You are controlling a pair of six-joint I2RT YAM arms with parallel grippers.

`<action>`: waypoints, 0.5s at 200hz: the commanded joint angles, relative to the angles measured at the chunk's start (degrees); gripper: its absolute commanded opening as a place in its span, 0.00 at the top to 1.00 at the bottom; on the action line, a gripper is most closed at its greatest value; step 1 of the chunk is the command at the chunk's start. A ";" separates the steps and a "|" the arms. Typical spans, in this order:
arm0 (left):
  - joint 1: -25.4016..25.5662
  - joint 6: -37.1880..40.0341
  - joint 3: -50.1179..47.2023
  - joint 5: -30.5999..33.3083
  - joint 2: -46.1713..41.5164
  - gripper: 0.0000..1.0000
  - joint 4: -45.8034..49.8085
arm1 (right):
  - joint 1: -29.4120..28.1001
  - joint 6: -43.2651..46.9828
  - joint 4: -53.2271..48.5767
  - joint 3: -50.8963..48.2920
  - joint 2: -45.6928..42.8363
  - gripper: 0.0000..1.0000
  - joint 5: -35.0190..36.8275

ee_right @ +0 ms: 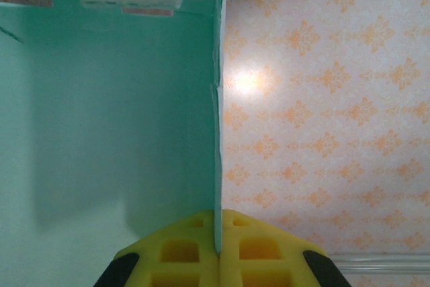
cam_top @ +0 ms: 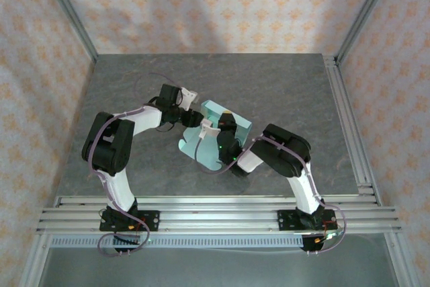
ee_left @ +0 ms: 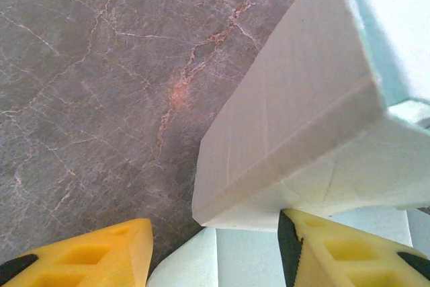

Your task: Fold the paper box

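- The paper box (cam_top: 213, 109) is near the middle of the grey tabletop (cam_top: 289, 85), between my two arms. It is partly folded, with some panels standing up and some lying flat.
- My right fingers (ee_right: 201, 250) are pressed together on the thin edge of one upright panel of the paper box. The edge rises straight up from the line where the two yellow fingers meet.
- In my right wrist view, the mint inner face of this panel is to the left of the edge. The patterned wall (ee_right: 322, 132) with orange ornaments is to the right.
- At the top of that view, another flap with a stepped edge crosses above the panel.
- My left fingers (ee_left: 336, 253) stand about half apart and clamp nothing.
- In my left wrist view, one yellow finger is low on the left, over bare tabletop and apart from the card. The other is low on the right, just under the corner of a raised, creased pale panel.
- Between these two fingers a flat mint flap lies on the tabletop.
- I cannot tell if the finger on the right really touches the raised panel.
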State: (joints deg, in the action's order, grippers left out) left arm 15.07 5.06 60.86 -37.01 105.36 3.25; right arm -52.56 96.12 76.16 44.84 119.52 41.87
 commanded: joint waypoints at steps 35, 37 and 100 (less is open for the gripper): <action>3.49 3.93 3.33 4.29 0.43 0.47 4.40 | -0.70 -3.86 -7.97 -3.24 -3.24 1.00 -2.49; 3.48 4.02 3.44 4.35 0.56 0.47 4.40 | -0.71 -4.08 -8.20 -3.19 -3.31 1.00 -2.58; 4.63 3.82 4.86 6.42 2.01 0.50 5.19 | -0.79 -15.63 -26.67 -3.18 -11.38 1.00 -7.91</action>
State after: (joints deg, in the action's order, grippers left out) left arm 19.57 8.01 64.01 -32.47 105.80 7.70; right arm -52.73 88.51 64.05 42.85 112.33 39.11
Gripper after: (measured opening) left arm 0.504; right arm 0.053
